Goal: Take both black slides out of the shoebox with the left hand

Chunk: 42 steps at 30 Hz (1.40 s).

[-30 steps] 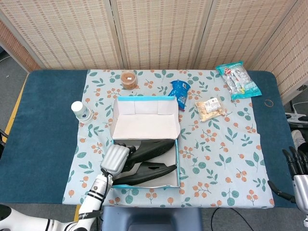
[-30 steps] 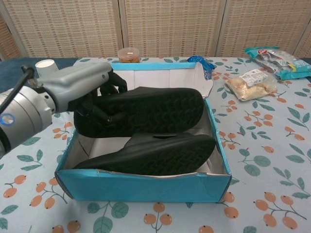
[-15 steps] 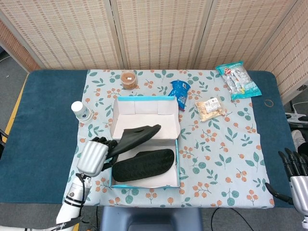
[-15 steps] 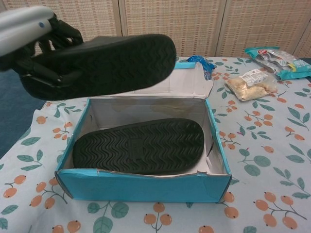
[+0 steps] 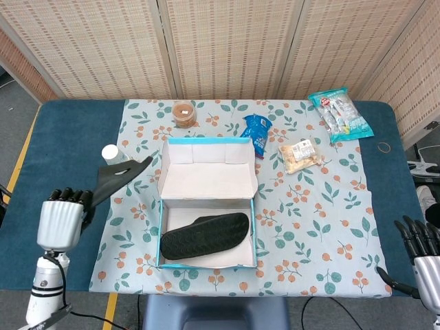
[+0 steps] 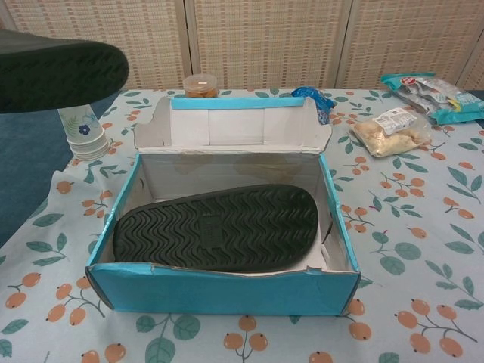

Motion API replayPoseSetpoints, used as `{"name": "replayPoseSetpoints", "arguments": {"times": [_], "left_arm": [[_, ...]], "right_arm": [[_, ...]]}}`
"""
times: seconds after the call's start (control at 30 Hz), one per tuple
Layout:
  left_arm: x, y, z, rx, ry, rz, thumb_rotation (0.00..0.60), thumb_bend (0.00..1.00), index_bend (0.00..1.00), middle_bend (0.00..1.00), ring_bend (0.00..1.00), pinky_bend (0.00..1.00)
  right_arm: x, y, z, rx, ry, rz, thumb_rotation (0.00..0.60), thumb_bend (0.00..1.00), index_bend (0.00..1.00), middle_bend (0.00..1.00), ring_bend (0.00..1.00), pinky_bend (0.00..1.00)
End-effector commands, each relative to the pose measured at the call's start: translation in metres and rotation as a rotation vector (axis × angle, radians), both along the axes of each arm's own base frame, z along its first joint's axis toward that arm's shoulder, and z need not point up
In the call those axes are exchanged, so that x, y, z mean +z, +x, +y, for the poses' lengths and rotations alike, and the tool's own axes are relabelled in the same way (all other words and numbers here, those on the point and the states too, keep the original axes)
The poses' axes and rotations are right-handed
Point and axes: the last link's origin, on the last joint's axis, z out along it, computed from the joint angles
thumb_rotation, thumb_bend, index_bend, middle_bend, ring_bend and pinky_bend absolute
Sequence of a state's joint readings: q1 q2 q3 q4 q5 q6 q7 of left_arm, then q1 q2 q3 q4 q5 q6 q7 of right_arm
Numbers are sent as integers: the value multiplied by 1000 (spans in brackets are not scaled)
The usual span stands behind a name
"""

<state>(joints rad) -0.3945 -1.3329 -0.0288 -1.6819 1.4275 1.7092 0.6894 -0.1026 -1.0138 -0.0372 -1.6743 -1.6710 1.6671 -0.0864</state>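
While left hand (image 5: 60,221) holds one slide (image 5: 118,175), one lies boxed

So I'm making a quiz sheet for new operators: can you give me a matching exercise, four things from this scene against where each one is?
Things:
1. lifted slide
2. second slide
3. left hand
4. brown jar

Places:
A. sole up in the shoebox
B. behind the shoebox
C. held in the air, left of the shoebox
D. over the blue table edge

Pairs: 1-C, 2-A, 3-D, 4-B
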Motion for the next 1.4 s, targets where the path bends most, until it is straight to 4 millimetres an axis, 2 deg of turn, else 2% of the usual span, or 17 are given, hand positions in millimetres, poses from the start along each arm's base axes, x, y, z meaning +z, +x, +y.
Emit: {"name": "replayPoseSetpoints", "arguments": {"times": [0.03, 0.13, 0.2, 0.27, 0.33, 0.43, 0.6, 0.67, 0.7, 0.8, 0.87, 0.93, 1.03, 1.27, 1.4], "left_arm": [[5, -59, -2, 85, 88, 111, 600, 616, 697, 608, 482, 533], [4, -66, -1, 85, 102, 130, 600, 614, 699, 609, 482, 533], [1, -83, 1, 84, 128, 187, 600, 609, 695, 609, 483, 533], [-17, -108, 1, 138, 74, 249, 600, 604, 689, 608, 483, 530], [-33, -119, 3, 147, 56, 250, 600, 606, 696, 610, 482, 527], [-54, -132, 7, 182, 28, 243, 600, 612, 696, 610, 479, 524], [-69, -142, 10, 196, 5, 265, 600, 597, 664, 576, 466, 512], [-73, -146, 8, 208, -9, 273, 600, 567, 621, 526, 441, 502], [-75, -148, 7, 217, -17, 273, 600, 545, 560, 471, 413, 495], [-81, -154, 2, 255, -55, 244, 600, 505, 285, 307, 336, 489], [-85, -155, -2, 271, -79, 207, 600, 468, 105, 152, 277, 487], [-88, -153, -7, 269, -102, 161, 600, 446, 19, 43, 253, 489], [-89, -147, -16, 240, -134, 86, 600, 425, 0, 0, 226, 495], [-88, -136, -36, 244, -246, -68, 600, 392, 0, 0, 113, 479], [-81, -131, -41, 265, -300, -135, 600, 357, 0, 0, 13, 401]], "right_arm": [[-1, 1, 1, 2, 13, -5, 402, 156, 0, 0, 0, 0], [-1, 1, 1, 2, 18, -7, 401, 156, 0, 0, 0, 0], [-3, 1, 2, 5, 33, -11, 403, 156, 0, 0, 0, 0], [-4, 3, 3, 12, 50, -19, 402, 156, 0, 0, 0, 0], [-5, 3, 3, 16, 58, -18, 402, 156, 0, 0, 0, 0], [-6, 4, 3, 22, 73, -26, 401, 156, 0, 0, 0, 0], [-2, 3, 2, 19, 63, -35, 402, 156, 0, 0, 0, 0], [-2, 1, 1, 14, 65, -33, 402, 156, 0, 0, 0, 0], [-3, 1, 1, 12, 68, -33, 401, 156, 0, 0, 0, 0], [-4, 1, 0, 10, 75, -30, 402, 156, 0, 0, 0, 0], [-5, 1, -1, 9, 75, -29, 402, 156, 0, 0, 0, 0], [-5, 1, -1, 8, 75, -29, 402, 156, 0, 0, 0, 0], [-5, 1, -1, 5, 73, -30, 402, 156, 0, 0, 0, 0], [-5, 0, -2, -3, 62, -17, 401, 156, 0, 0, 0, 0], [-6, 0, -2, -11, 61, -16, 401, 156, 0, 0, 0, 0]]}}
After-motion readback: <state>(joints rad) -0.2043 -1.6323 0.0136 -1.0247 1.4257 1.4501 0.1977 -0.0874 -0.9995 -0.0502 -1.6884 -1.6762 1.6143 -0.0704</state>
